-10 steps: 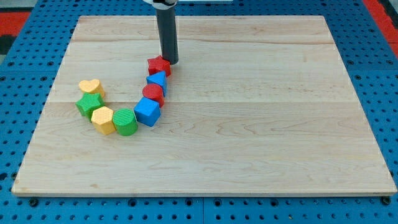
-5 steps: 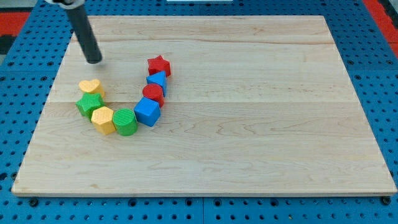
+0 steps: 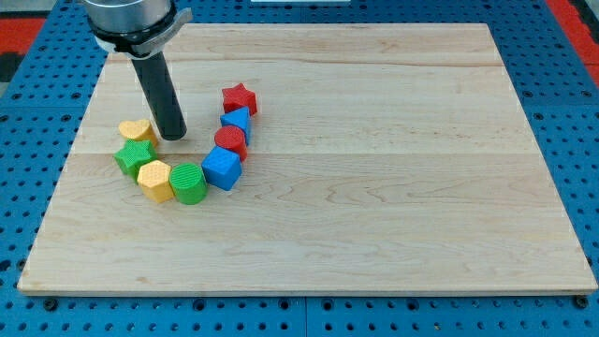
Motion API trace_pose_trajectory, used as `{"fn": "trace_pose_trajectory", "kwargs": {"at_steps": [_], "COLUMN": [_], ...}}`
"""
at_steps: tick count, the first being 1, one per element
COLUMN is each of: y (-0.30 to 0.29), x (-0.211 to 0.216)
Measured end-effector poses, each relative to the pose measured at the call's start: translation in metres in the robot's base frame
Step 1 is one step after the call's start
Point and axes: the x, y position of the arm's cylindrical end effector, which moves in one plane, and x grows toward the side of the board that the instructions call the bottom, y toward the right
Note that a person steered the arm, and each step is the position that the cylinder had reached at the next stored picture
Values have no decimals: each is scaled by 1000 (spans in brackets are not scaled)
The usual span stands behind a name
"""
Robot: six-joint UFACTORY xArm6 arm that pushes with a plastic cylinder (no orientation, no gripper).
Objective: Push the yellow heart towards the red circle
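My tip (image 3: 174, 137) was set just right of the yellow heart block (image 3: 137, 130), red circle block (image 3: 230, 141) farther right on wooden tabletop (image 3: 393, 178), no jaws were seen.

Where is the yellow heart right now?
The yellow heart sits at the view's left, just above the green star, with my tip just to its right.

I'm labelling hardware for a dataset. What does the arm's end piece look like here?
A straight, smooth, dark grey to black cylindrical rod runs down to my tip, which is blunt and the same width as the rod. At the view's top it enters a wider round collar, dark with a lighter grey band. No cables, markings or logos show. My tip is just right of the yellow heart.
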Motion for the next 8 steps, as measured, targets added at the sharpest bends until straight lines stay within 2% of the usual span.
{"fn": "trace_pose_trajectory", "kwargs": {"at_steps": [1,4,5,6,7,8], "y": [-17,-42,-77,-120,-124,-105], "x": [0,-49,-55,-23,31,49]}}
